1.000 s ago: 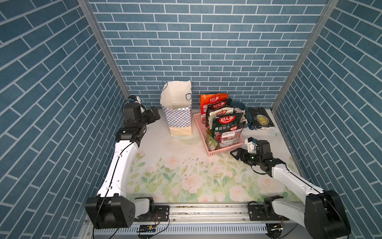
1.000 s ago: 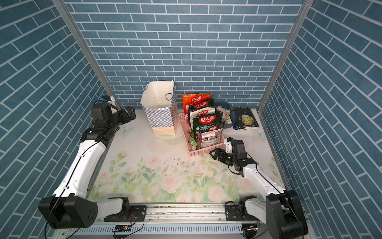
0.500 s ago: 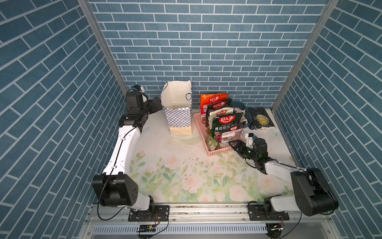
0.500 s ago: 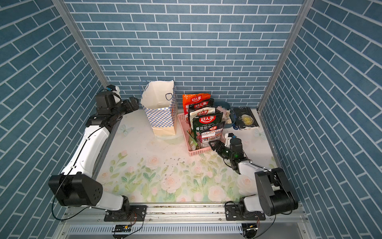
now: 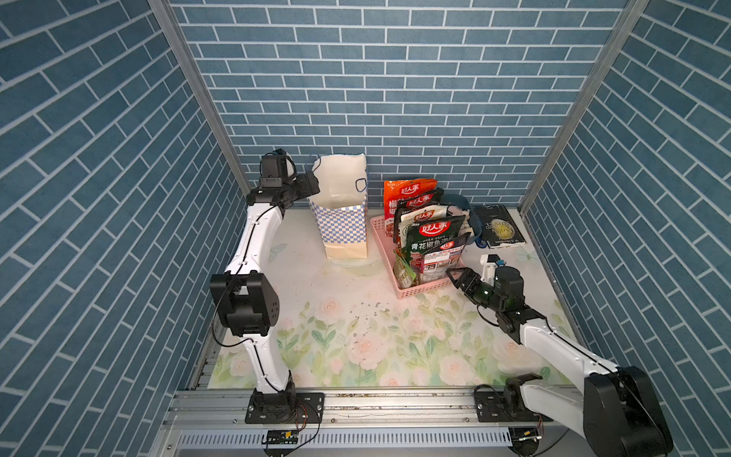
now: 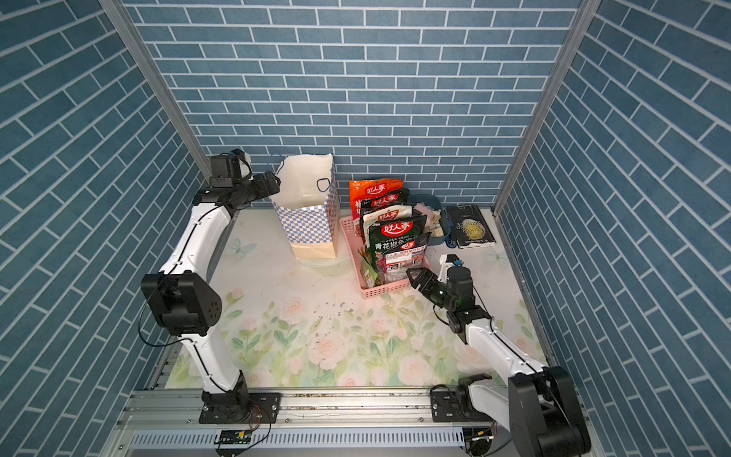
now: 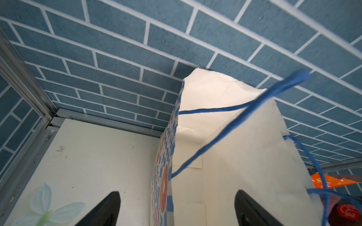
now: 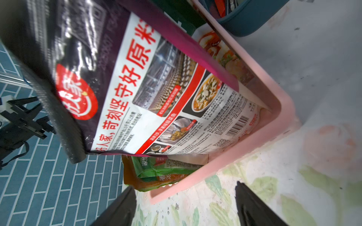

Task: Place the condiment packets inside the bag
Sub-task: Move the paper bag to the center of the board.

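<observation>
The checkered bag (image 5: pixel 342 221) (image 6: pixel 310 221) stands upright and open-mouthed near the back wall. My left gripper (image 5: pixel 310 186) (image 6: pixel 271 184) (image 7: pixel 176 195) is open at its upper left rim. In the left wrist view the bag's (image 7: pixel 235 156) side wall and a blue cord handle lie between the fingers, untouched. Several condiment packets (image 5: pixel 431 237) (image 6: pixel 395 237) (image 8: pixel 156 88) stand in a pink basket (image 5: pixel 419 291) (image 6: pixel 379 292) (image 8: pixel 235 148). My right gripper (image 5: pixel 455 277) (image 6: pixel 415 277) (image 8: pixel 184 185) is open low at the basket's front right corner, holding nothing.
A blue tub (image 8: pixel 244 19) sits behind the basket. A black book (image 5: pixel 500 227) (image 6: pixel 470 225) lies at the back right corner. Brick walls close in on three sides. Dark crumbs dot the floral mat (image 5: pixel 368 316).
My left gripper has moved toward the back wall, to the bag's rim. My right gripper has moved forward to the basket's front corner, below the front packet.
</observation>
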You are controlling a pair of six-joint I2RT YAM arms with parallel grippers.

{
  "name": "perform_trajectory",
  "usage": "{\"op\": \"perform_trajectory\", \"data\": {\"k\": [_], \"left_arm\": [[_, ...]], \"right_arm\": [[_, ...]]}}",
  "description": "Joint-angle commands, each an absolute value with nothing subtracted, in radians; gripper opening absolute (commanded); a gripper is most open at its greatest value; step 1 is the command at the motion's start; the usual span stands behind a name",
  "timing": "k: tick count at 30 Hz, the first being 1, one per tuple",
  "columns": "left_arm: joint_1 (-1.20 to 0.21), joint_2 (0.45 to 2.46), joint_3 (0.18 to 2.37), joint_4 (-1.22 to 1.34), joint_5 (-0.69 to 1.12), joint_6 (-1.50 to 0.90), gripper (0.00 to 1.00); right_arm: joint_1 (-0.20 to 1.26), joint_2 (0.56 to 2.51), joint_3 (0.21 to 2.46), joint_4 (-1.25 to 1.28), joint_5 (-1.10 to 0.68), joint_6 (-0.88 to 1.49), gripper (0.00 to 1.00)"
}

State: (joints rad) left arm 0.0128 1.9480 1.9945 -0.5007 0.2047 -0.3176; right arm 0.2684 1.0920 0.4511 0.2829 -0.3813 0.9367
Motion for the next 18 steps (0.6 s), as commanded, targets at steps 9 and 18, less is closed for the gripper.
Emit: {"op": "perform_trajectory", "data": {"k": [9, 18], "left_arm": [[0.009, 2.093, 2.194, -0.632, 0.19, -0.259, 0.59], [0.008, 2.093, 2.182, -0.6, 0.242, -0.258, 0.38]], "right_arm": [[0.271, 0.956, 0.448, 0.102, -0.317, 0.922, 0.81], [0.269, 0.921, 0.434, 0.063, -0.299, 0.921, 0.79]]}}
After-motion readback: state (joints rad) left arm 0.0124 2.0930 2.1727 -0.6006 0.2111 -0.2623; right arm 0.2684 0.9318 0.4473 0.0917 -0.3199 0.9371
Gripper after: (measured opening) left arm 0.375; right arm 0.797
